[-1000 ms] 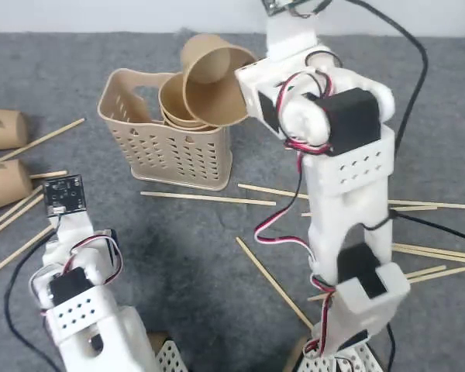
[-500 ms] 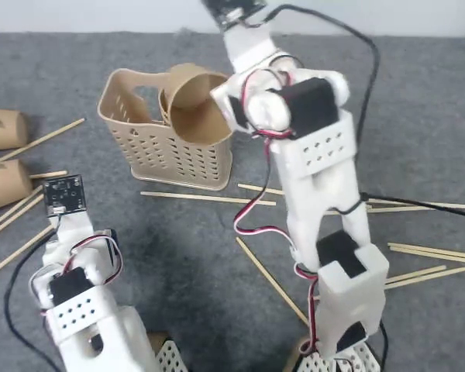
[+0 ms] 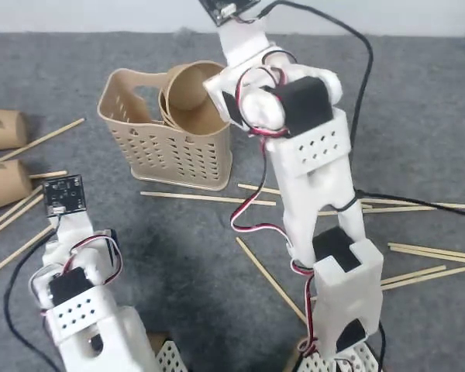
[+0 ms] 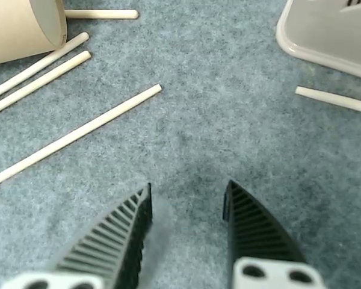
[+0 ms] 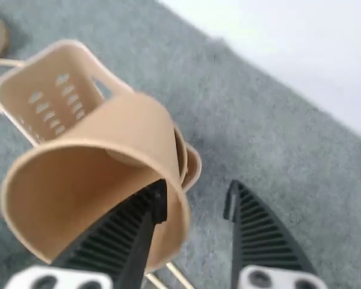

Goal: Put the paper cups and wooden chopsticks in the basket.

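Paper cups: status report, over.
Right hand open at the top cup, tilted on the stack in the basket. Left hand open over carpet. Two cups and chopsticks lie outside.

We lose the top cup's edge nearest the right arm (image 3: 310, 147) behind that arm, which also covers the middle of a wooden chopstick (image 3: 426, 204). Two paper cups (image 3: 1, 129) run off the picture's edge. In the right wrist view the nearest cup (image 5: 96, 162) is blurred and hides most of the nested cups (image 5: 194, 168).

grey carpet (image 3: 178, 256), white wall (image 3: 101, 15) beyond
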Motion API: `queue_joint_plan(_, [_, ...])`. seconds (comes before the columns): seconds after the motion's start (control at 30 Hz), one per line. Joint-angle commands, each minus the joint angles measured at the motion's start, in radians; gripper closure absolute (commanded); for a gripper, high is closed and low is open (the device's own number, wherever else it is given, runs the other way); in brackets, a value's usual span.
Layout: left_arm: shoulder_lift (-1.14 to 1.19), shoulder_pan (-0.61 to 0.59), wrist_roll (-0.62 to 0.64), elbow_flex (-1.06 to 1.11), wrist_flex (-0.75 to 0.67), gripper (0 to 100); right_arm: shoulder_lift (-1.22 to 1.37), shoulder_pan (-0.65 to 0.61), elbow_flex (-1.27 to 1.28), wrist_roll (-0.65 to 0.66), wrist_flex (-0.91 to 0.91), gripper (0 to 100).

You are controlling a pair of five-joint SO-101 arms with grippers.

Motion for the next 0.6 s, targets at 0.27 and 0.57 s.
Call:
queue_joint_plan(0.27, [-0.017, 0.005, -0.012, -0.002, -0.026, 81, -0.292, -0.008, -0.025, -0.018, 0.105, 90.4])
queue_joint_plan(0.57, [-0.017, 0.005, -0.012, -0.002, -0.026, 81, -0.576, -0.038, 0.479, -0.006, 0.096, 99.1])
